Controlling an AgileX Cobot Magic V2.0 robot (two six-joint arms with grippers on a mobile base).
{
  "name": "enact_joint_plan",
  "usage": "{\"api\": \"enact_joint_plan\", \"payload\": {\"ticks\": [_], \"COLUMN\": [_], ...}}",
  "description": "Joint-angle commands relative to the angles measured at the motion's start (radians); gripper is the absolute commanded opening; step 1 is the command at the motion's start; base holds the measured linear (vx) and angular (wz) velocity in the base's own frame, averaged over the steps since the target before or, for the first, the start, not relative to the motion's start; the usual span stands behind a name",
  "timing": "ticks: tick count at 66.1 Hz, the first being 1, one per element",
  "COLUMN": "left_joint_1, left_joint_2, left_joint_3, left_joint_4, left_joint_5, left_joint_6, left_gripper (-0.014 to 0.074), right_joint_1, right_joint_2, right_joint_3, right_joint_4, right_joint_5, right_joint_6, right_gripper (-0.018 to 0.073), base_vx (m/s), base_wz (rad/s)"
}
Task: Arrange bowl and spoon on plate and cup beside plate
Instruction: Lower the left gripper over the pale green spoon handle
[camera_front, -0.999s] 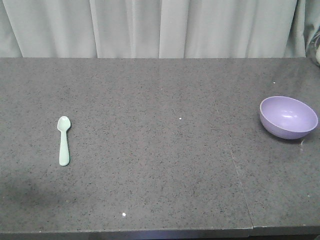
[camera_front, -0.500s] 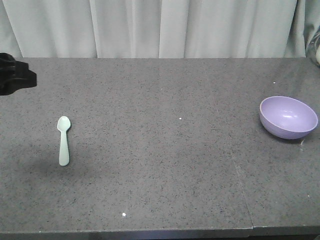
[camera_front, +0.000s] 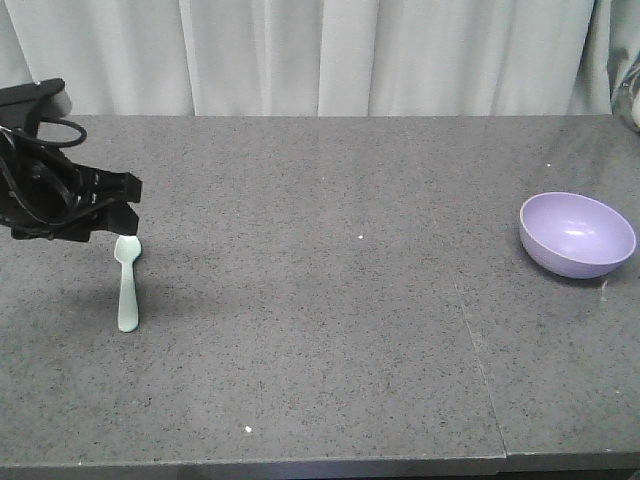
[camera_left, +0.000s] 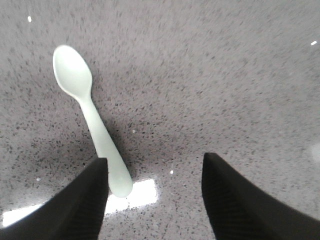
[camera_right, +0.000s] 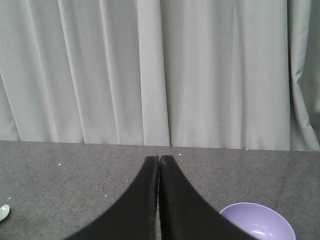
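Spoon, smooth mint plastic, lies on speckled countertop below wide-spread left gripper.

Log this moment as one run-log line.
left gripper: open, above spoon, no grasp | right gripper: shut, empty | bowl: on table | plate, cup: unseen

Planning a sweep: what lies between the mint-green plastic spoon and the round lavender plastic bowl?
Front-facing view: only bare speckled grey tabletop and its seam between the mint-green spoon and lavender bowl.
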Motion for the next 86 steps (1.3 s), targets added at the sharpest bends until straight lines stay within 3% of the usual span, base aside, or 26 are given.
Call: {"api": "enact_joint_plan", "payload": {"ticks": [1,12,25,63,86], "left_joint_1": [-0.006,-0.006,-0.006,-0.006,-0.006], "left_joint_2": [0.009,0.056,0.094,0.229,0.273], "left_joint_3": [-0.032,-0.032,-0.032,-0.076,-0.087], "left_joint_4": [-0.019,-0.007,0.067,0.067,0.143], "left_joint_5": [-0.028,-0.035,-0.044,-0.093,-0.065], "left_joint_6": [-0.009,-0.017,-0.036,-0.063,-0.089], "left_gripper": [0.0408,0.0391,0.0377,0.0377,0.0377], "right_joint_1": [-0.004,-0.004,-0.004,-0.004,-0.004], "right_joint_2": [0.013,0.013,0.013,0.013,0.013], "right_joint_3": [-0.029,-0.029,-0.029,-0.029,-0.029], "right_joint_4": [0.012,0.011,0.008,0.012,0.011], "right_joint_5": [-0.065,-0.058,-0.051,-0.042,-0.043], "right_joint_6": [-0.008,-0.008,-0.008,-0.008,-0.008], "right_gripper": [-0.0002,-0.0002,-0.0002,-0.0002,-0.0002], "base_vx": [0.00,0.00,0.00,0.00,0.00], "base_wz": [0.00,0.00,0.00,0.00,0.00]}}
